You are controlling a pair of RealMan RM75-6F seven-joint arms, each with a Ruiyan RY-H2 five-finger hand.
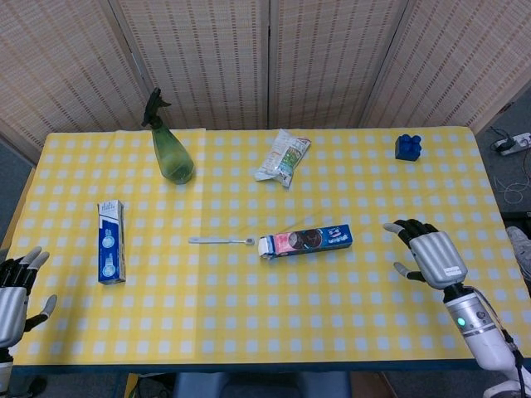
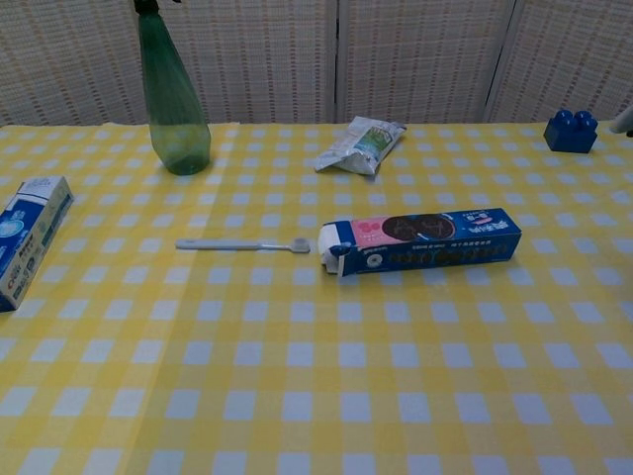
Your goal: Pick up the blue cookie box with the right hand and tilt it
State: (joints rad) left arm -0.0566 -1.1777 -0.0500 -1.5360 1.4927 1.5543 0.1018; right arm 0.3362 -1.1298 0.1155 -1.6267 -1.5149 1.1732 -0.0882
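The blue cookie box point(image 1: 305, 241) point(image 2: 420, 240) lies flat near the middle of the yellow checked table, long side running left to right, its white and pink end toward the left. My right hand point(image 1: 427, 254) hovers open above the table to the right of the box, apart from it, fingers spread. Only a fingertip of it point(image 2: 622, 121) shows at the right edge of the chest view. My left hand point(image 1: 15, 288) hangs open at the table's near left corner, holding nothing.
A white toothbrush point(image 1: 221, 240) lies just left of the box. A toothpaste box point(image 1: 111, 241) lies at the left, a green spray bottle point(image 1: 170, 151) at the back left, a snack packet point(image 1: 283, 157) at the back middle, a blue toy brick point(image 1: 407, 147) at the back right.
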